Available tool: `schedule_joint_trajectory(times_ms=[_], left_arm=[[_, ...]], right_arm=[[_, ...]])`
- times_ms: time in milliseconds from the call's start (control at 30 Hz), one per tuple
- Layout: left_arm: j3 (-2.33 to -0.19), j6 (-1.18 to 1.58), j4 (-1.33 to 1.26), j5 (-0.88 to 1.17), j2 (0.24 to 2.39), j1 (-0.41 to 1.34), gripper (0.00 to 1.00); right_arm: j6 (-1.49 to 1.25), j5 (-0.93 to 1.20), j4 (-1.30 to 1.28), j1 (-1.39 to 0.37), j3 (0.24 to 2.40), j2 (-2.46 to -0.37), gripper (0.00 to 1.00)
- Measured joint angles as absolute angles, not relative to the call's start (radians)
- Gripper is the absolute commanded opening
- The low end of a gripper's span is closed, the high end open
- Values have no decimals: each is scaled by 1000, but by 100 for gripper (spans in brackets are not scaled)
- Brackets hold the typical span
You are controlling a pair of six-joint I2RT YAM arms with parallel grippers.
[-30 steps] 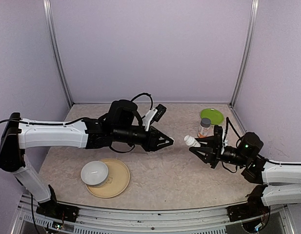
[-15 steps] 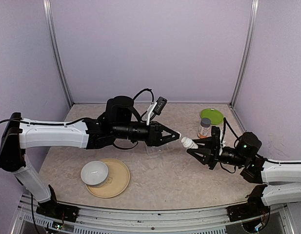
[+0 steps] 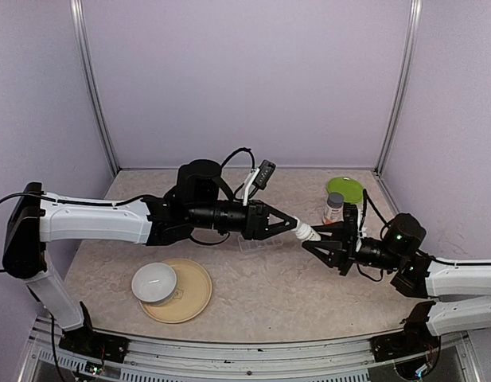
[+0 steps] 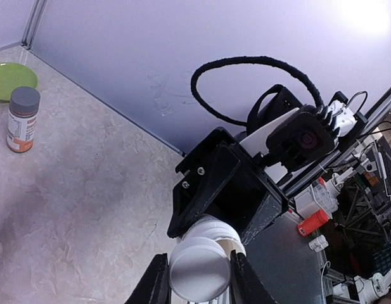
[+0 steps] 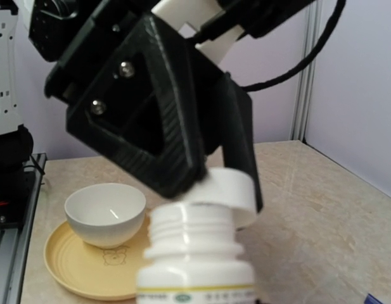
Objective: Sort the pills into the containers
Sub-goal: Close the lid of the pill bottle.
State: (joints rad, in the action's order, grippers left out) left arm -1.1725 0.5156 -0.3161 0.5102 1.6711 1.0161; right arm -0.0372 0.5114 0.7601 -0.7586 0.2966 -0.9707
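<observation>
My right gripper (image 3: 322,242) is shut on a small white bottle (image 3: 309,233) and holds it above the table with its neck pointing left. In the right wrist view the white bottle (image 5: 195,259) has bare threads. My left gripper (image 3: 291,225) is shut on the bottle's white cap (image 4: 198,269), pinched between both fingers (image 4: 156,285). The cap (image 5: 232,190) sits tilted against the bottle's mouth. The clear pill box (image 3: 257,243) with its containers lies on the table just below the two grippers. No pills show in any view.
An orange-labelled, grey-capped bottle (image 3: 333,208) stands at the back right beside a green plate (image 3: 346,189). A white bowl (image 3: 154,282) rests on a yellow plate (image 3: 191,296) at the front left. Both arms stretch across the table's middle.
My left gripper has travelled right to the white bottle's mouth. The right gripper has brought the bottle slightly left, so the two now meet.
</observation>
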Motion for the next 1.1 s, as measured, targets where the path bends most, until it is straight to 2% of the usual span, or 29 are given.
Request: schedule_joint_trajectory(times_ms=[800, 1100], left_arm=[[-1172, 528, -334, 524, 1689, 1026, 26], [-1188, 601, -307, 439, 1706, 1035, 26]], right_arm=[[-38, 474, 751, -774, 299, -991, 0], [-2, 340, 690, -809, 311, -986, 0]])
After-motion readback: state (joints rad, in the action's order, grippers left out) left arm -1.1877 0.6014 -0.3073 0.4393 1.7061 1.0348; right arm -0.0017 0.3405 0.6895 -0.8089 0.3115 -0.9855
